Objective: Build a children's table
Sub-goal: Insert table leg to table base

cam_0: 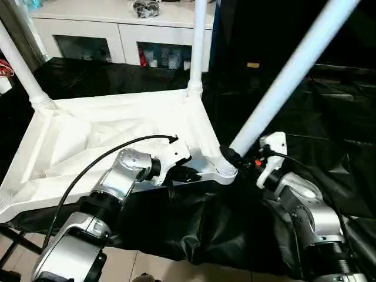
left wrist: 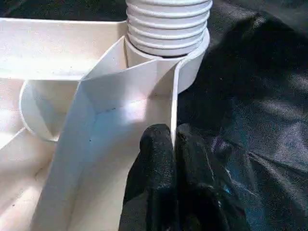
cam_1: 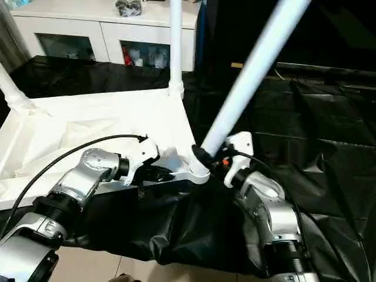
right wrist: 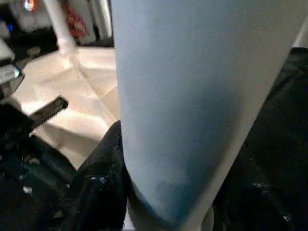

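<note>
Tabletop (cam_0: 117,126) upside down on black sheet (cam_0: 329,117); left gripper (left wrist: 172,144) pinches its rim, right gripper (cam_0: 235,157) clamps tilted leg (cam_0: 288,76) at corner socket (cam_0: 226,170); cabinet (cam_0: 123,32) behind.

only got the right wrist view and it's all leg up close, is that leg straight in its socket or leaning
observer: leaning. the leg slants up toward the robot's right from the near corner socket, and the right gripper has its jaws closed round the leg's base.
operator: left arm doing anything
observer: yes, the left gripper is shut on the tabletop's rim wall, right beside that socket.
operator: other legs in yet
observer: the far leg and the far-left leg both stand in their corner sockets.
</note>
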